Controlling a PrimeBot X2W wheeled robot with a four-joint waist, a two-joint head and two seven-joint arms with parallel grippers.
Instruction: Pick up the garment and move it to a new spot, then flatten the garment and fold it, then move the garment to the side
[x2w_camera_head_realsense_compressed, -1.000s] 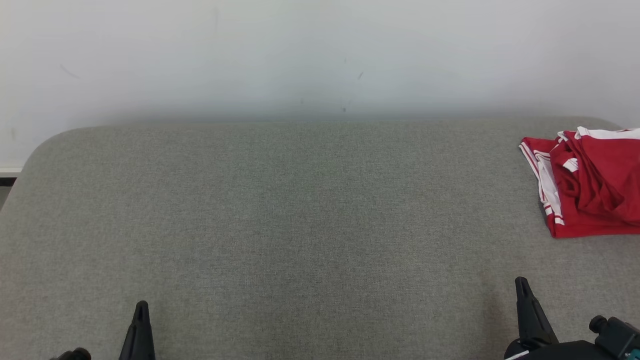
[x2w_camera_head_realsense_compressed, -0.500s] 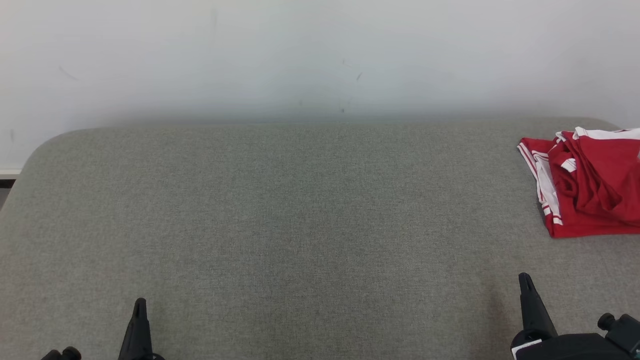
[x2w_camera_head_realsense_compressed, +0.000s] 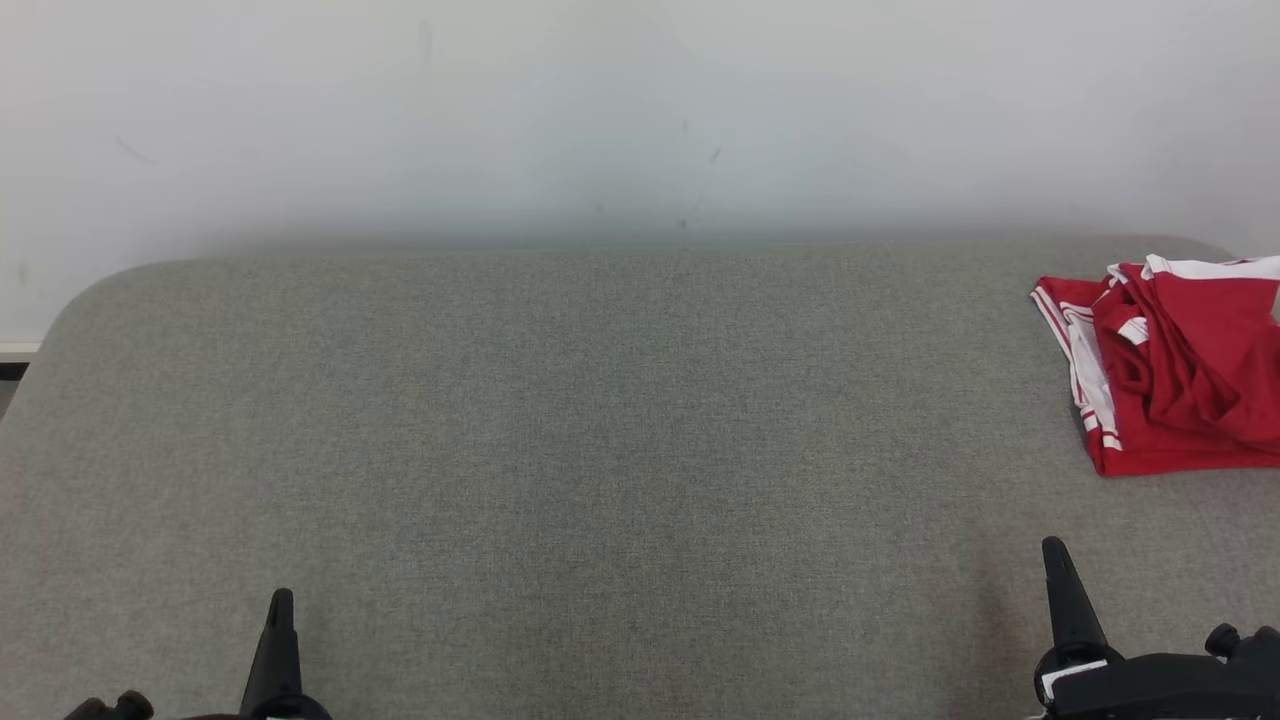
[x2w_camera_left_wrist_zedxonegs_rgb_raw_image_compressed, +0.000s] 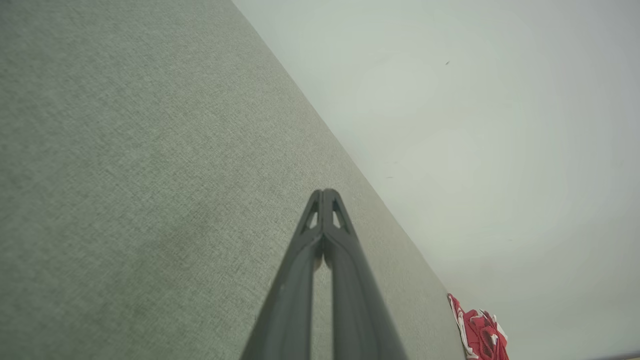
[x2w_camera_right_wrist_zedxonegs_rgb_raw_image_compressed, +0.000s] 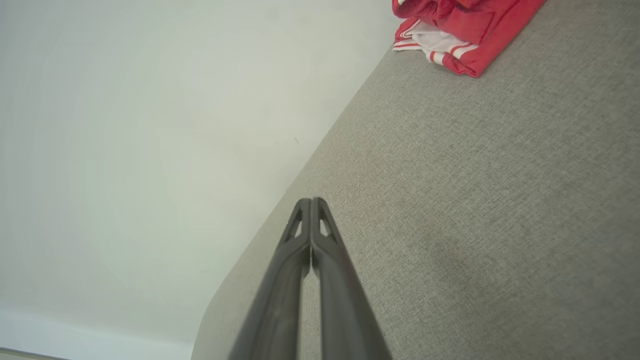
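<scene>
A red garment (x2w_camera_head_realsense_compressed: 1175, 370) with white trim lies in a compact, folded-looking bundle at the far right of a grey fabric-covered table (x2w_camera_head_realsense_compressed: 600, 450), apparently set to the side as the task asks. The left gripper (x2w_camera_head_realsense_compressed: 281, 612) and the right gripper (x2w_camera_head_realsense_compressed: 1062, 580) sit low at the near edge, well apart from the bundle. Each has its dark fingers pressed together on nothing, likely parked because the work looks finished. A pale wall (x2w_camera_head_realsense_compressed: 600, 120) stands behind.
</scene>
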